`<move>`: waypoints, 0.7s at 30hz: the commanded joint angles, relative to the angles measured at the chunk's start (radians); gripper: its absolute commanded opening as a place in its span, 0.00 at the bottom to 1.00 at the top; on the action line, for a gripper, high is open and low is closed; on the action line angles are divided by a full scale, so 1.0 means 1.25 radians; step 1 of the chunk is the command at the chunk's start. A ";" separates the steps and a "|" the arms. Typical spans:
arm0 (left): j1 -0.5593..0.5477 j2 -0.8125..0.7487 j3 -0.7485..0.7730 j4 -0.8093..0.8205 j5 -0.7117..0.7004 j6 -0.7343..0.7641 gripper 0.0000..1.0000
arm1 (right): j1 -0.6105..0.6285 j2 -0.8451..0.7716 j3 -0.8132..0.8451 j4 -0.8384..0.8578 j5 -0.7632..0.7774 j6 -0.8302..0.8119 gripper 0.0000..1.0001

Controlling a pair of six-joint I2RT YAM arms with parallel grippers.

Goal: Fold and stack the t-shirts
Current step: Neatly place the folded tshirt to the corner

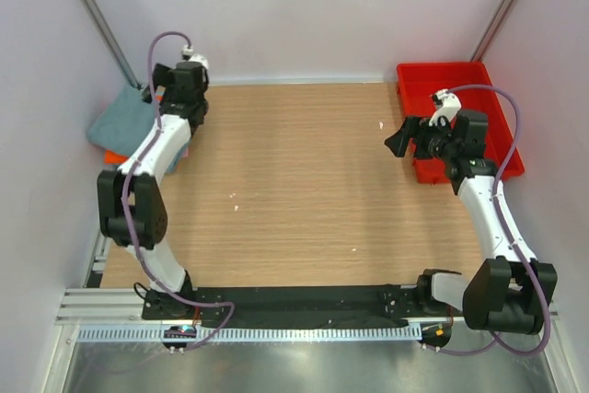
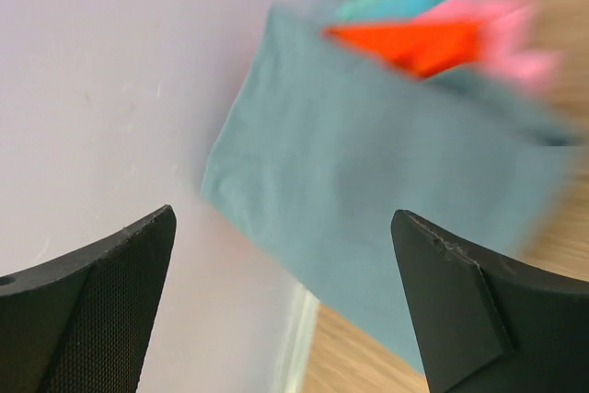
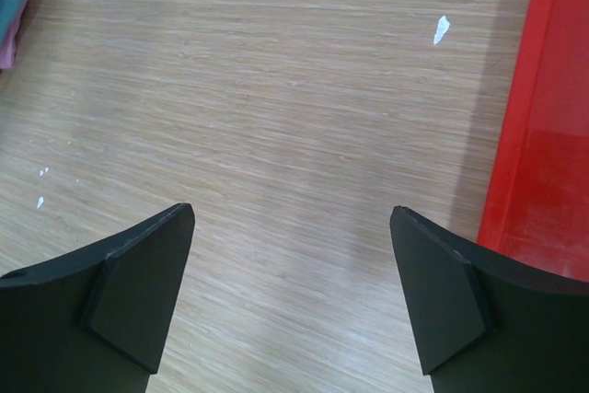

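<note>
**Position.** The shirts lie in one pile at ten o'clock on the table (image 1: 294,181), pressed against the left wall (image 2: 92,89). The grey shirt (image 1: 115,121) is folded and on top. The orange shirt (image 1: 112,156) sticks out below it, and the pink shirt (image 2: 515,48) shows beside the orange.

**Pincers.** The left gripper (image 1: 152,91) hangs over the pile with its jaws wide apart and nothing between them. The right gripper (image 1: 398,140) is at two o'clock, just beside the bin (image 1: 451,75). Its jaws are also apart and empty, over bare wood.

**Risks (judgement only).**
- The pile looks uneven, with the lower shirts offset toward the six o'clock side, so the grey fold may slump or open.
- The grey shirt's nine o'clock edge rides against the wall, and a finger passing close could snag it and drag the fold apart.
- The wall leaves the left arm little room, so a scrape there is possible.

**Views compared.**
- The left wrist view, though blurred, shows the pink cloth and a teal piece beyond the orange. The top view partly hides these behind the arm.
- Only the top view shows that the two arms are well apart.
- The right wrist view adds white flecks on the wood and a sliver of cloth at its eleven o'clock corner.
</note>
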State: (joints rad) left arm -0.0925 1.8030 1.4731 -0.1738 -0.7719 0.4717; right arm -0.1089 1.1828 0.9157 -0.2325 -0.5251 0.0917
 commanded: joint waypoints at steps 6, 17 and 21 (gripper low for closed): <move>-0.119 -0.334 -0.045 -0.204 0.524 -0.340 0.99 | -0.005 -0.106 -0.002 0.028 0.220 -0.051 1.00; -0.117 -0.411 -0.183 -0.236 0.684 -0.289 1.00 | -0.005 -0.169 0.019 -0.142 0.456 0.073 1.00; -0.116 -0.475 -0.260 -0.257 0.761 -0.316 1.00 | -0.005 -0.282 -0.103 -0.053 0.491 0.071 1.00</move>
State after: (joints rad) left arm -0.2371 1.2987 1.1767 -0.4782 0.0734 0.0887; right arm -0.1127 0.9314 0.8536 -0.3801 -0.0017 0.1444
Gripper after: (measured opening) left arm 0.994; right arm 0.996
